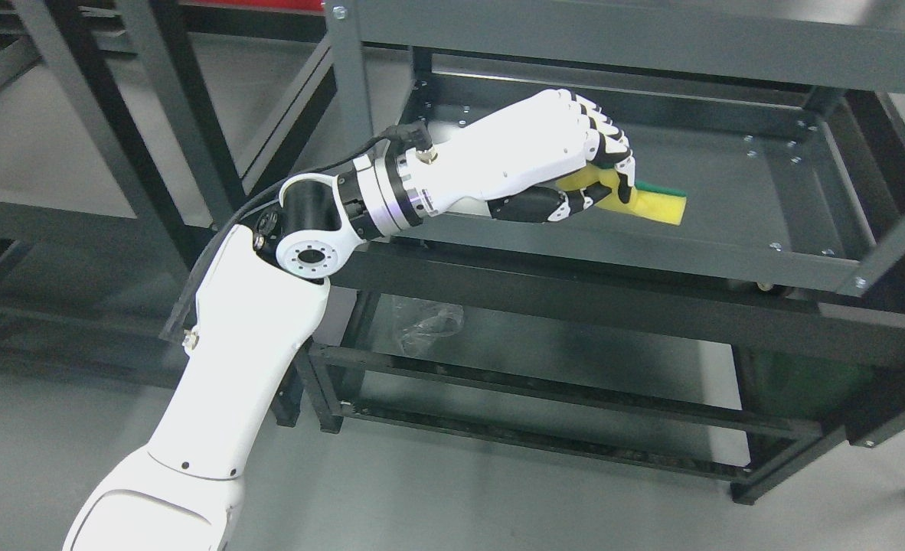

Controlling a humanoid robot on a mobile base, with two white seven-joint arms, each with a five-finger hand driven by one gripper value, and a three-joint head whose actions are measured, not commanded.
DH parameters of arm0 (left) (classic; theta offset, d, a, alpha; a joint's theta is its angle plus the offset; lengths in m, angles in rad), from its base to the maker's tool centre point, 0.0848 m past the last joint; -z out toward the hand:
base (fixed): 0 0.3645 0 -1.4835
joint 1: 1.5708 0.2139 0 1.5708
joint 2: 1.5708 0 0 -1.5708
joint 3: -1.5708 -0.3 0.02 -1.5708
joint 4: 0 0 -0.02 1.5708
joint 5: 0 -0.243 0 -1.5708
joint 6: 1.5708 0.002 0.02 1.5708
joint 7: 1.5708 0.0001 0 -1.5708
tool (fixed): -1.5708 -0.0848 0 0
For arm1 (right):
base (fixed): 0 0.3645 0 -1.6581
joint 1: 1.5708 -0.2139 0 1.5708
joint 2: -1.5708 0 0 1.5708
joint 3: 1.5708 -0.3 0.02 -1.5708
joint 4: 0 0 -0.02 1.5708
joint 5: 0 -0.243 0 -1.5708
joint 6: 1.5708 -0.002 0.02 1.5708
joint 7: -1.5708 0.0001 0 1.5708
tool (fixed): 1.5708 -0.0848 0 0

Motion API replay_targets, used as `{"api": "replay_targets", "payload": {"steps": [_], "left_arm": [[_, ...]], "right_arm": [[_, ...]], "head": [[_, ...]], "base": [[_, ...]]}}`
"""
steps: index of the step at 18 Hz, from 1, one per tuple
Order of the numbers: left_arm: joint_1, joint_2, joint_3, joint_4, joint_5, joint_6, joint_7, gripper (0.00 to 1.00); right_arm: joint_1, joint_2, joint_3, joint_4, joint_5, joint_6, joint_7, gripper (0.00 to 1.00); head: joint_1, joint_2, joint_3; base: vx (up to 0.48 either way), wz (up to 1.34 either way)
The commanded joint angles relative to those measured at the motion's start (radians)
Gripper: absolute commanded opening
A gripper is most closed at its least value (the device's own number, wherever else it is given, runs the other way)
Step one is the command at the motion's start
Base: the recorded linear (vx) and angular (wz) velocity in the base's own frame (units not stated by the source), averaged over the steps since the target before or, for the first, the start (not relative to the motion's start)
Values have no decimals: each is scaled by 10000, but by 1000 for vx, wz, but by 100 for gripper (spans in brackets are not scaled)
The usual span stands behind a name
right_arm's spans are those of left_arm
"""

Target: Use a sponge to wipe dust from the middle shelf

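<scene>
My left hand [602, 180] reaches over the front rail into the middle shelf [743, 184] of a dark grey metal rack. Its white and black fingers are curled around a yellow sponge [655, 205] with a green scrubbing layer on its far side. The sponge's right end sticks out past the fingers and lies low over the shelf surface, near the shelf's middle; whether it touches the surface I cannot tell. The part of the sponge inside the palm is hidden. The right arm does not show.
The rack's top shelf edge [651, 38] hangs above the hand, and upright posts [349, 99] stand at the left and right corners. A crumpled clear plastic bag [426, 321] lies on the lower shelf. Another dark rack [115, 115] stands at the left on grey floor.
</scene>
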Motion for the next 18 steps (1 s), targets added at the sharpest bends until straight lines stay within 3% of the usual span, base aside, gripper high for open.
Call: {"api": "replay_targets", "payload": {"steps": [1, 5, 12, 15, 18], "left_arm": [[-2679, 67, -246, 1071, 228, 6, -22, 3], [-3926, 67, -980, 1794, 213, 6, 299, 3], [-3943, 67, -2943, 2270, 365, 525, 1817, 2], [-3943, 67, -3894, 2988, 1421, 865, 1972, 2], [-3943, 67, -4051, 3557, 1471, 880, 1957, 2]], "right_arm": [[-6, -175, 0, -175, 0, 10, 4, 100], [-6, -175, 0, -175, 0, 10, 4, 100], [-6, -175, 0, -175, 0, 10, 4, 100], [-6, -175, 0, -175, 0, 10, 4, 100], [-6, -175, 0, -175, 0, 10, 4, 100]], "head": [[0, 0, 0], [0, -1, 0], [0, -2, 0], [0, -2, 0], [0, -2, 0]], "base": [[-64, -519], [-22, -321], [36, 7], [72, -131], [84, -249]]}}
